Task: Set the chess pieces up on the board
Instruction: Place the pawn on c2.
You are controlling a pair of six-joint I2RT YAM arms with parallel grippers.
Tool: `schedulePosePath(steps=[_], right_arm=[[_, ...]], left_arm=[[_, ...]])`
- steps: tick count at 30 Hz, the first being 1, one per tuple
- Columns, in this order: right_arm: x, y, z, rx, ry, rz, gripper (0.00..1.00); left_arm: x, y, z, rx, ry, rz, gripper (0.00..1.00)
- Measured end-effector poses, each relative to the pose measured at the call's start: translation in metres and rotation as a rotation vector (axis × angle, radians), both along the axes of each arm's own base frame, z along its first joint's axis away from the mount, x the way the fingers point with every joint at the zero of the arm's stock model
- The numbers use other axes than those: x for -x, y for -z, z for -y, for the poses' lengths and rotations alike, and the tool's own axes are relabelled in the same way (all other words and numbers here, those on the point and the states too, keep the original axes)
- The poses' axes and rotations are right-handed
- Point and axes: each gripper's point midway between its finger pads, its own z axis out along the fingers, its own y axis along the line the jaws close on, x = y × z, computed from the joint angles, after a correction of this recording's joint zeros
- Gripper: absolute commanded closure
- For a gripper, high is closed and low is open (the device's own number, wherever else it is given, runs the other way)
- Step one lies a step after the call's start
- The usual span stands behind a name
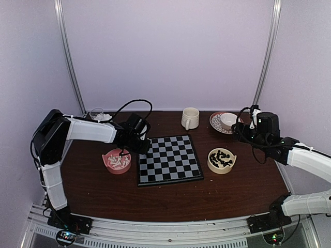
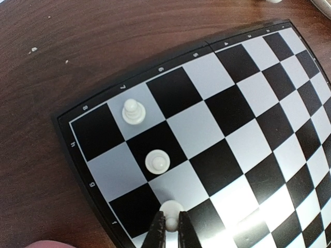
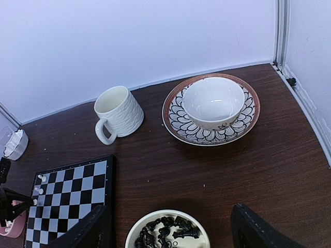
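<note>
A dark brown wooden table carries the flat black-and-pale-grey checked chessboard at its middle, lying between two bowls. The round pink bowl just left of it holds loose white plastic chess pieces. The cream bowl just right of it holds the black chess pieces. Behind the board stand a ribbed cream mug and a brown-rimmed patterned plate with a plain white bowl on it. The left gripper is over the board's far left corner, its fingers pinched together on a small white pawn. Two more white pawns stand upright in line with it, one square in from the edge. The right gripper hangs by the patterned plate, jaws spread wide and holding nothing.
</note>
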Motion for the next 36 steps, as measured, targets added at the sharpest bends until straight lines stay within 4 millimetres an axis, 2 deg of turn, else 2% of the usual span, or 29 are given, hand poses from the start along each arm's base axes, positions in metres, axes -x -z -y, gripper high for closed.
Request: schedulePosePath(steps=[29,36], right_arm=[[-0.0001,0.0004,0.0000,0.000,0.000,-0.001,0.17],[-0.0001,0.0005,0.0000,0.001,0.000,-0.001,0.17]], left_arm=[[-0.0049,0.0079,0.0053,-0.055,0.020,-0.005,0.90],[-0.0064,0.0099,0.0076,-0.053,0.022,-0.009,0.81]])
